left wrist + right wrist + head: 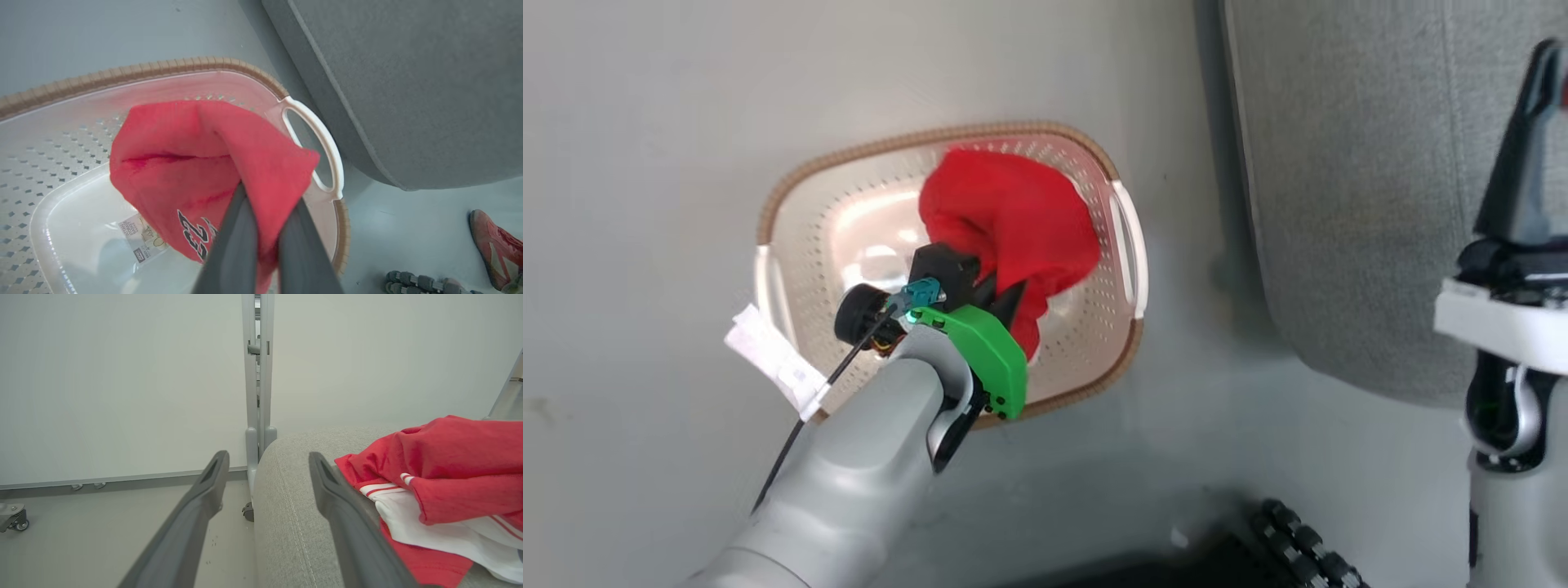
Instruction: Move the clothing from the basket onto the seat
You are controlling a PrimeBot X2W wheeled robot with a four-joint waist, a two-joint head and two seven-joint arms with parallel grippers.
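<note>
Red garment (1013, 220) bunched in basket (931, 135); 2nd garment (457, 457) lying on grey seat (286, 522).

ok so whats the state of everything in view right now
left gripper: jaws shut on the lettered garment
right gripper: jaws open, empty, by the corner of the seat
lettered garment: bunched, held over the basket
other garment: lying crumpled on the seat
basket: upright on the floor, paper label in its base
seat: bears one garment
</note>
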